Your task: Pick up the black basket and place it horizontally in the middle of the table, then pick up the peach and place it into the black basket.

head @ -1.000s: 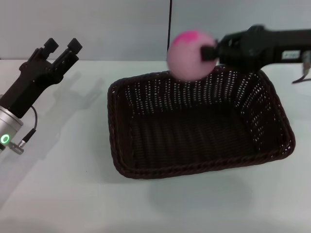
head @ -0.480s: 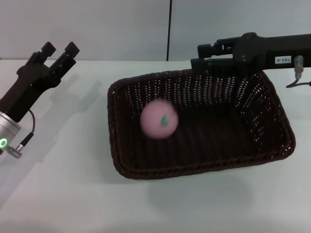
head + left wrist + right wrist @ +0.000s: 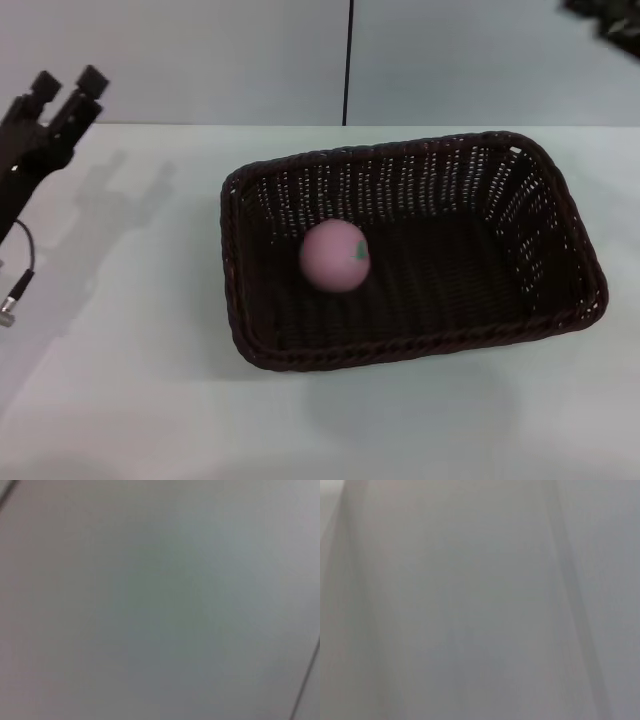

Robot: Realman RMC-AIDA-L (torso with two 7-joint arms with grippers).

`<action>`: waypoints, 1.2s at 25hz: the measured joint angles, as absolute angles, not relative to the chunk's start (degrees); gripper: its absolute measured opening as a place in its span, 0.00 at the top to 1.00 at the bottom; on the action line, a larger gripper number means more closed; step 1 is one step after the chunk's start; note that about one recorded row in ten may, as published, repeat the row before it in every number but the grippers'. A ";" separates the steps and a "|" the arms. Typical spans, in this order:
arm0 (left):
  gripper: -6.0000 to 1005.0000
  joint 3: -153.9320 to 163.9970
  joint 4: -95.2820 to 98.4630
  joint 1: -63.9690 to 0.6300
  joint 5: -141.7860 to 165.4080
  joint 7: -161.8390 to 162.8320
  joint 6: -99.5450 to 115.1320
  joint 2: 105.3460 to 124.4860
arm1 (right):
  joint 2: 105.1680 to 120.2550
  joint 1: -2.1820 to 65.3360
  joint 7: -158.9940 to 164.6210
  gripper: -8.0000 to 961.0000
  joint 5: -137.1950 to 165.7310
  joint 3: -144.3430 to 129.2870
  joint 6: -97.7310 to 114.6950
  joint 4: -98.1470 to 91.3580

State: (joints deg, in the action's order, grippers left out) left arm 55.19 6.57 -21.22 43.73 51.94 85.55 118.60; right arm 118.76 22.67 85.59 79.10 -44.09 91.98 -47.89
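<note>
The black basket [image 3: 560, 225] lies lengthwise across the middle of the white table [image 3: 130, 400]. The pale pink peach [image 3: 335, 256] rests on the basket's floor, left of its centre, with a small green bit on its right side. My left gripper [image 3: 68, 82] is open and empty, raised at the far left, well clear of the basket. Only a dark blurred bit of my right gripper [image 3: 608, 20] shows at the top right corner, above and behind the basket. Both wrist views show only plain grey surface.
A grey wall with a dark vertical seam [image 3: 350, 60] stands behind the table. A cable with a plug [image 3: 10, 305] hangs from my left arm at the left edge.
The peach left my right gripper, dropped into the basket and settled there. My right arm has drawn back up and to the right, almost out of view. My left arm moved left.
</note>
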 joint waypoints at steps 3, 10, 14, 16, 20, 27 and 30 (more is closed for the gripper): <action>0.16 55.19 6.75 -20.48 41.92 51.94 86.16 118.54 | 118.72 20.36 75.89 0.46 70.11 -39.60 91.99 -38.79; 0.16 55.19 7.02 -19.30 37.47 51.29 87.73 118.48 | 118.77 18.53 59.23 0.46 53.46 -29.58 94.66 -21.89; 0.16 55.19 7.03 -19.11 35.48 51.20 87.93 118.47 | 118.82 18.45 55.86 0.46 47.75 -27.14 95.07 -16.86; 0.16 55.19 6.96 -19.08 35.05 51.19 87.96 118.47 | 118.80 18.51 55.54 0.46 47.15 -26.34 94.29 -15.78; 0.16 55.19 6.81 -19.04 34.48 51.17 87.98 118.47 | 118.78 18.51 55.48 0.46 47.07 -26.23 93.57 -15.63; 0.17 55.19 6.69 -18.65 34.38 51.15 88.35 118.51 | 118.82 18.96 55.38 0.46 46.95 -25.47 92.20 -15.11; 0.17 55.27 6.68 -18.39 34.36 51.15 88.64 118.57 | 118.82 19.01 55.37 0.46 46.92 -25.45 92.14 -14.95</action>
State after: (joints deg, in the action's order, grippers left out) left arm 55.27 6.68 -18.39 34.36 51.14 88.64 118.57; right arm 118.82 19.01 55.37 46.92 -25.45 92.14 -14.95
